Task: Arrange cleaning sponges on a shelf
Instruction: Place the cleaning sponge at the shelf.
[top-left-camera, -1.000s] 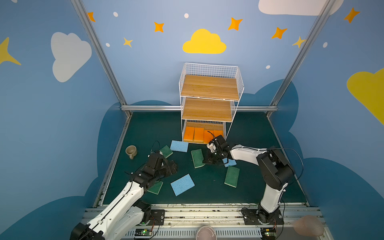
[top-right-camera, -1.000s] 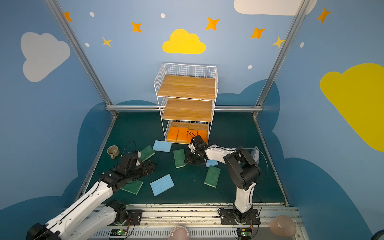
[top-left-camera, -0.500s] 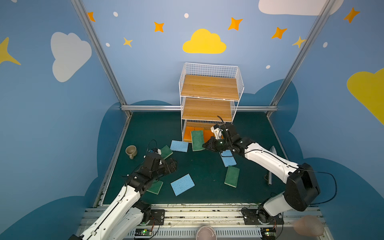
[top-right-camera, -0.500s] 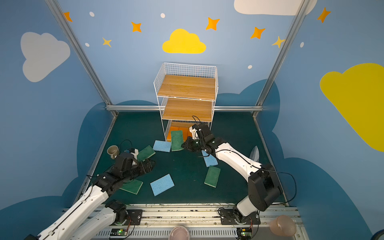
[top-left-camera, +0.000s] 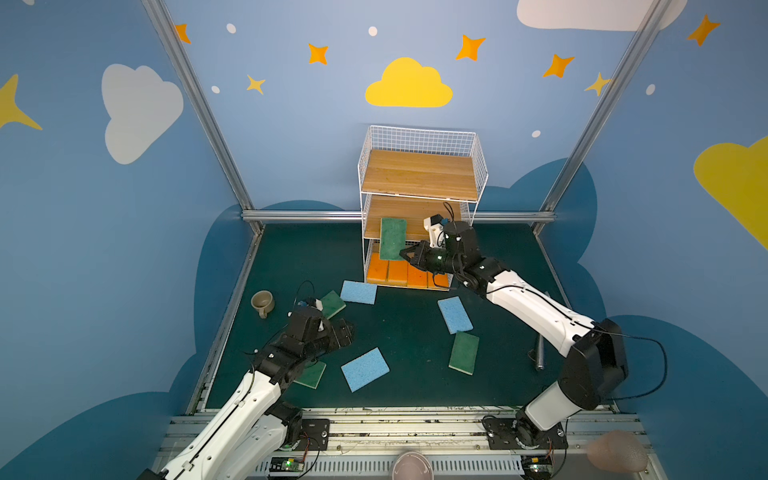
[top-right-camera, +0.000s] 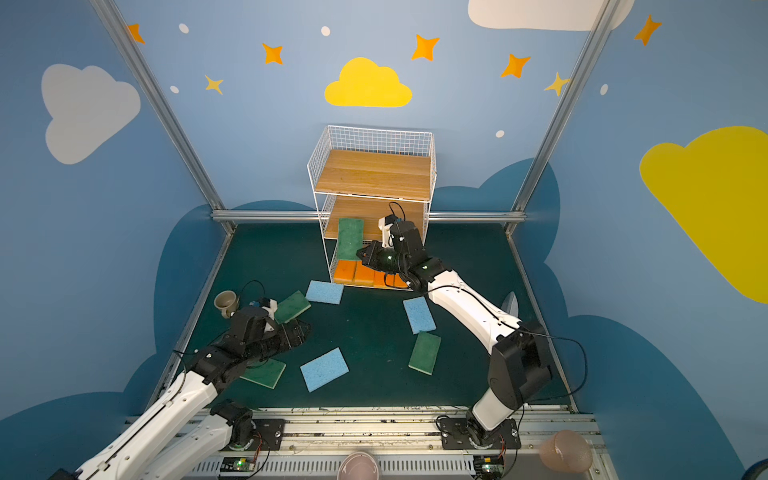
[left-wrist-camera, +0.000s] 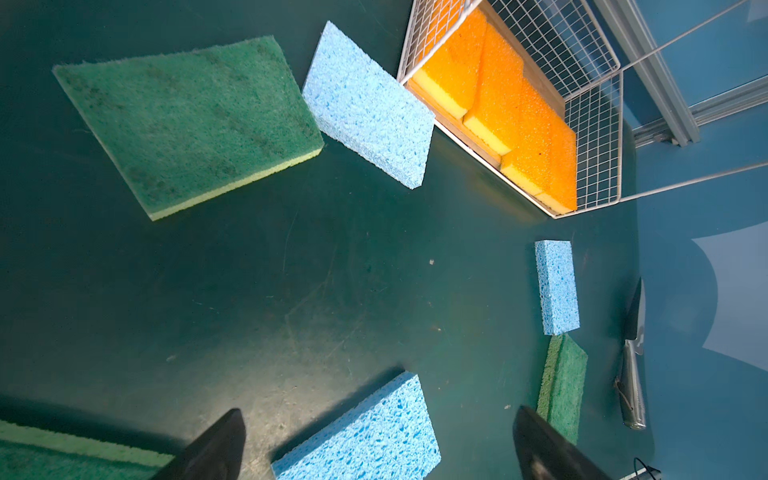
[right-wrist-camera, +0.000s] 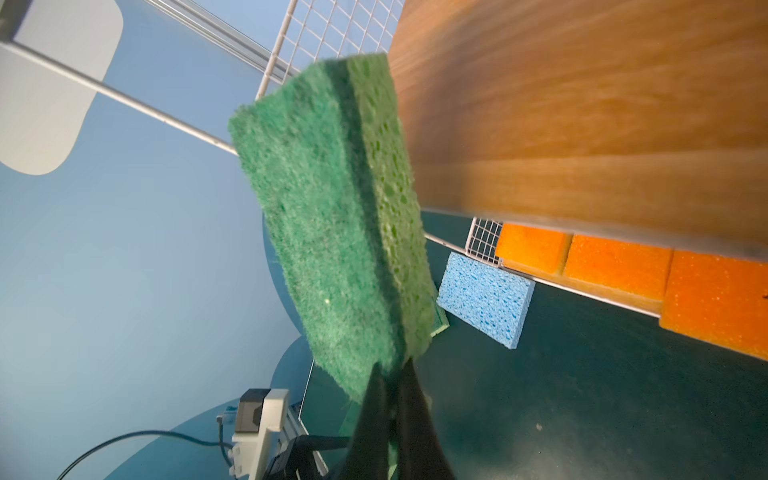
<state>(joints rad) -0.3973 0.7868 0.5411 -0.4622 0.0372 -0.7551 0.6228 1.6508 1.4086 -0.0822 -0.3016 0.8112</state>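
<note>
I've got the right gripper (top-left-camera: 405, 254) pinched tight on the lower end of a held green sponge (top-left-camera: 392, 237), just above ctr of frame in both top views. It stands on end, scrub face toward the cam, across the front-left of the shelf (top-left-camera: 417, 174) at mid tier. In the right wrist view its pale side sits right beside the plank edge; can't tell if they touch. On the btm tier, four orange sponges (top-left-camera: 405, 273) lie in a row, side by side. The left gripper (top-left-camera: 348, 330) is lower left of ctr, jaws spread wide, above the mat (top-left-camera: 407, 332). Loose on the mat: far blue sponge (top-left-camera: 358, 292) just below-left of the shelf, right blue sponge (top-left-camera: 455, 314) right of ctr, near blue sponge (top-left-camera: 365, 369) low ctr. Also left green sponge (top-left-camera: 333, 303) next to the far blue one, right green sponge (top-left-camera: 464, 353) just under the right blue one, and low green sponge (top-left-camera: 311, 374) partly under my left arm. A cup (top-left-camera: 262, 301) sits near the mat's left edge.
</note>
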